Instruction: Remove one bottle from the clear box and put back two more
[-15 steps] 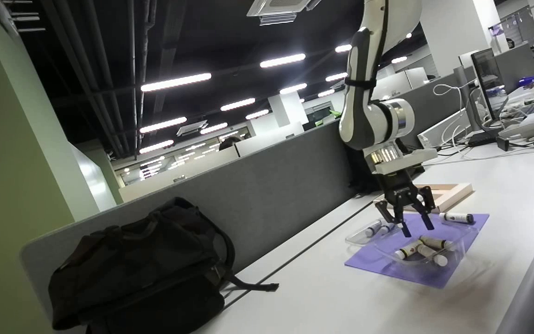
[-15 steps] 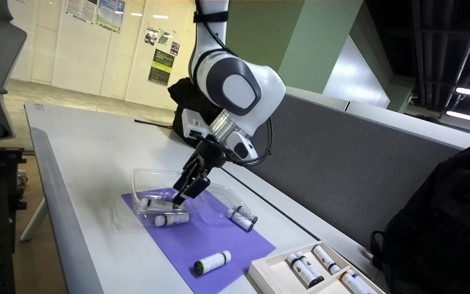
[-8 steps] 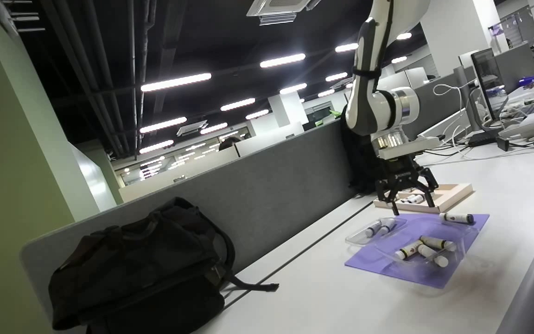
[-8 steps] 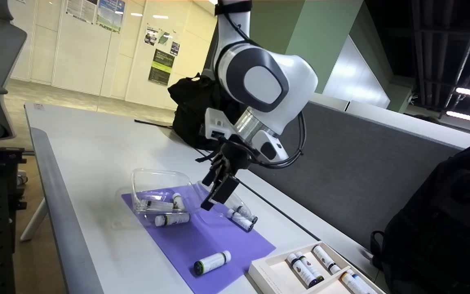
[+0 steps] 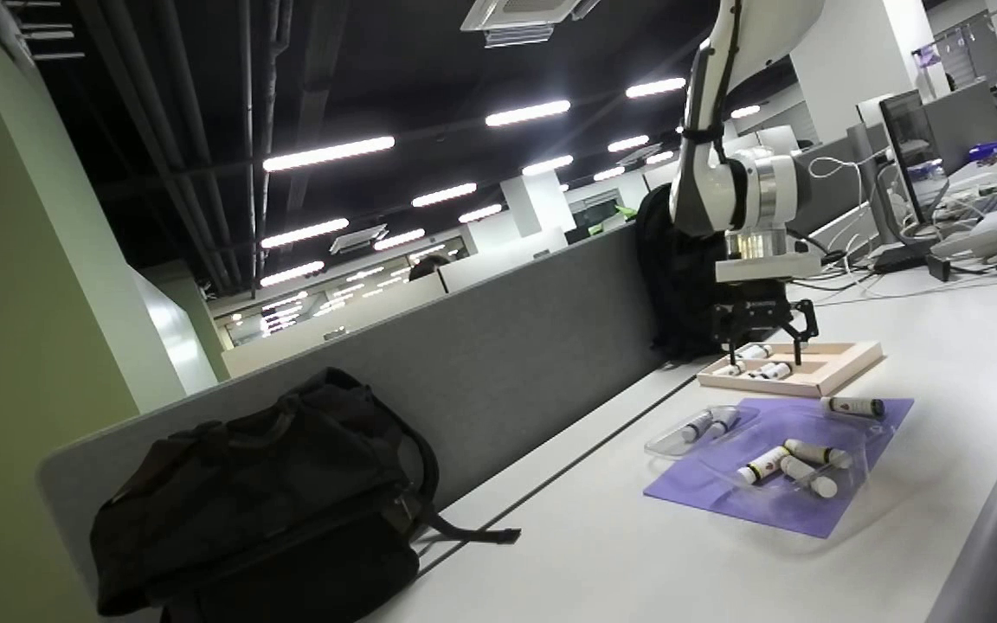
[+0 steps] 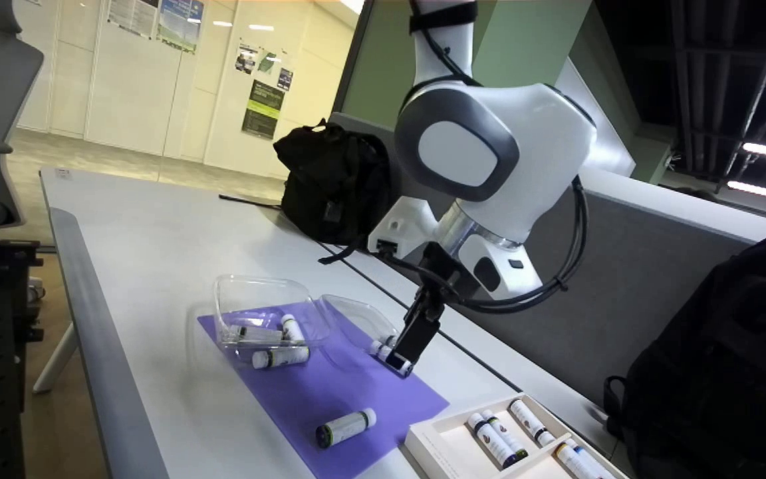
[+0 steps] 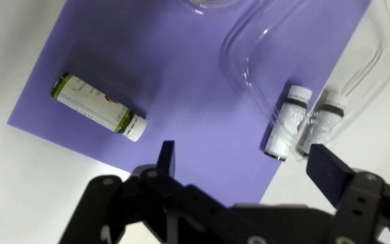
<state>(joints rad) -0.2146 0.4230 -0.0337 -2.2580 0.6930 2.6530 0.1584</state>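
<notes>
While the bench [image 5: 568,528] is bearing the whole layout, the robot arm [image 6: 542,146] is leaning over it, and any low sideways swing could be sweeping things aside. The purple mat [image 6: 303,389] is lying beneath most of the work; downward pressure could be dragging it with everything on it. Just beside it, the pale tray [image 6: 431,449] is holding its own bottles [image 6: 492,439], near enough to be getting bumped. The clear box [image 6: 260,286] is resting at the mat's end away from that tray, three bottles [image 6: 280,357] lying in or against it; I cannot tell whether all are inside. Looking thin and light, it could be tipping or sliding if something is catching its rim. The shallower clear piece [image 7: 381,67], perhaps its lid, is straddling the mat's edge, its corner overlapping two bottles [image 7: 284,123], above or below I cannot tell; lifting either could be hauling the plastic along. The gripper [image 7: 242,150] is hovering above the mat's tray-side end, spread wide and holding nothing, so the danger is lying in a crooked descent. Well apart from the box, the loose bottle [image 7: 98,105] is lying on its side and could be rolling away from an off-centre touch; its white cap [image 7: 135,128] could be slipping if pinched.
</notes>
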